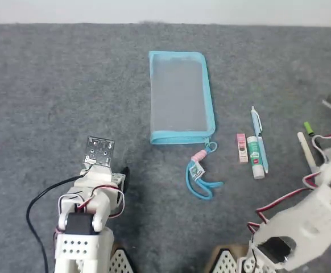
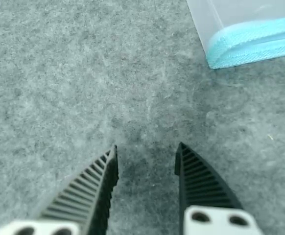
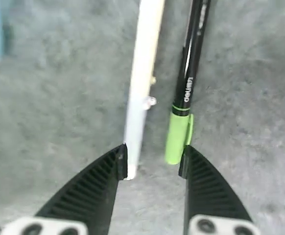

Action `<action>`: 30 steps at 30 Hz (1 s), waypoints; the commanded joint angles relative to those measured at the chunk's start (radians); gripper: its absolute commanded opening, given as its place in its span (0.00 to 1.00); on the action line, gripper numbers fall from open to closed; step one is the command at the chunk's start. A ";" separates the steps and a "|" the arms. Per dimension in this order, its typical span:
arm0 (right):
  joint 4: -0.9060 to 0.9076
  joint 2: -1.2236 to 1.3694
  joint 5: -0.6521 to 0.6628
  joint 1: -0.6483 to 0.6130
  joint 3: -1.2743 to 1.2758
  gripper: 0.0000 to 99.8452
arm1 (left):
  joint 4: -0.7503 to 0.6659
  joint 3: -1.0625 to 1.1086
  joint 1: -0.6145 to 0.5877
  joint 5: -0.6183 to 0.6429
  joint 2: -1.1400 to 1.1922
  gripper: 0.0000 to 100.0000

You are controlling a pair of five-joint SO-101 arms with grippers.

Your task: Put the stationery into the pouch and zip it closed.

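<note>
Grey carpet (image 1: 40,85) covers the table. At 7 o'clock in the high view, the left gripper (image 2: 146,152) hangs open and empty over bare carpet. The pouch (image 1: 180,96) is near it, toward 1 o'clock.

The pouch lies flat at 12 o'clock from the table's centre. It is clear with teal edging and looks empty. A teal strap (image 1: 201,176) trails from its near corner toward 5 o'clock. Whether the zip is open cannot be told.

At 3 o'clock from the pouch, three pieces lie close together on the carpet: a pink eraser (image 1: 242,148), a white and green tube (image 1: 255,158) and a blue pen (image 1: 259,133). Further toward 3 o'clock lie a white pen (image 1: 306,151) and a green-capped marker (image 1: 310,129), side by side.

The right gripper (image 3: 152,159) is open and holds nothing. Its jaws stand either side of the near ends of the white pen (image 3: 141,73) and marker (image 3: 186,98).

By these views the task is at its start. All five pieces are outside the pouch, so loading and zipping are both left to do.
</note>
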 commanded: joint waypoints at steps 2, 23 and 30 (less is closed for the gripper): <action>0.105 -0.200 -0.226 -0.160 -0.046 0.17 | 0.008 -0.012 -0.006 0.008 -0.021 0.18; -0.208 -0.082 -0.784 -0.593 0.184 0.12 | 0.008 -0.012 -0.006 0.008 -0.021 0.18; -0.228 -0.074 -0.701 -0.536 0.186 0.12 | 0.008 -0.012 -0.006 0.008 -0.021 0.18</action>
